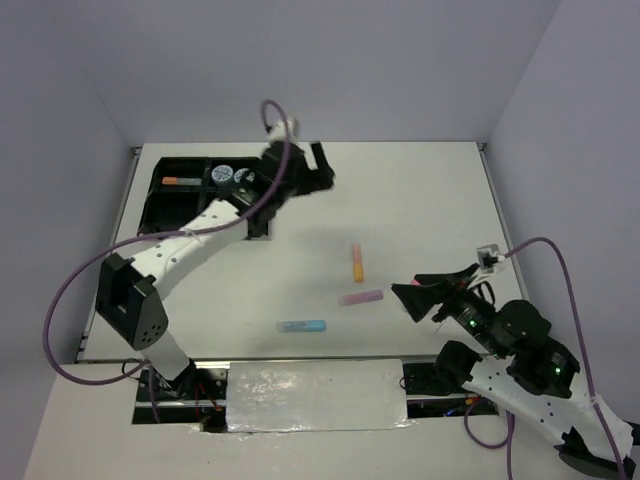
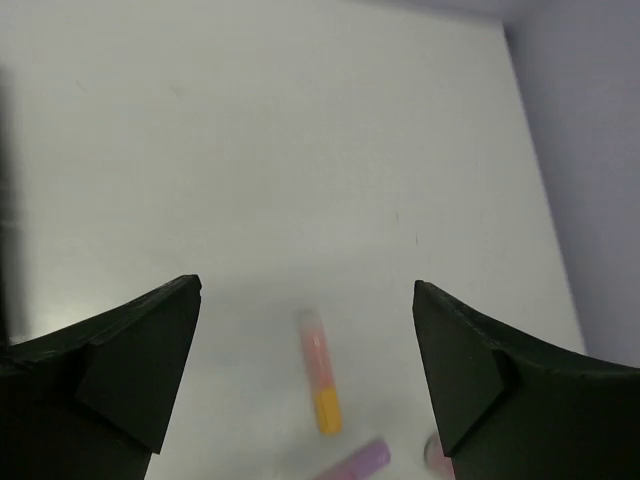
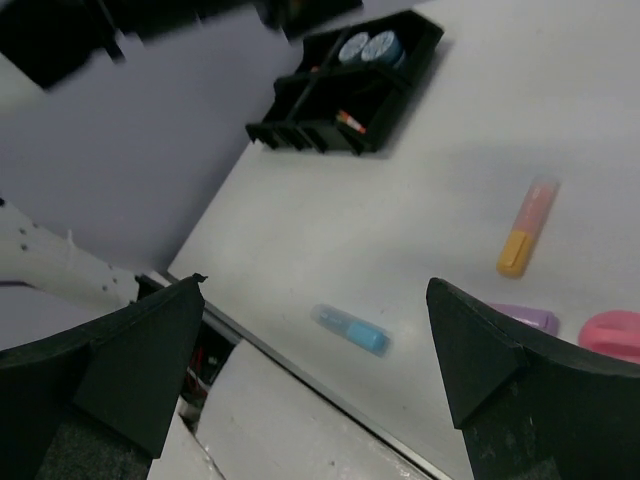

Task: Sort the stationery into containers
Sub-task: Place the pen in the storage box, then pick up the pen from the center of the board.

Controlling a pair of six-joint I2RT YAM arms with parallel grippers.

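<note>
The black four-compartment tray sits at the table's far left. It holds two patterned tape rolls and two orange pens. An orange highlighter, a purple one and a blue one lie on the table. My left gripper is open and empty, raised just right of the tray; its wrist view shows the orange highlighter far below. My right gripper is open and empty, with the pink-capped bottle beside its right finger and the blue highlighter between the fingers, farther off.
The right wrist view shows the tray, the tape rolls, the orange highlighter and the purple highlighter. The table's near edge runs just below the blue highlighter. Grey walls stand round the table.
</note>
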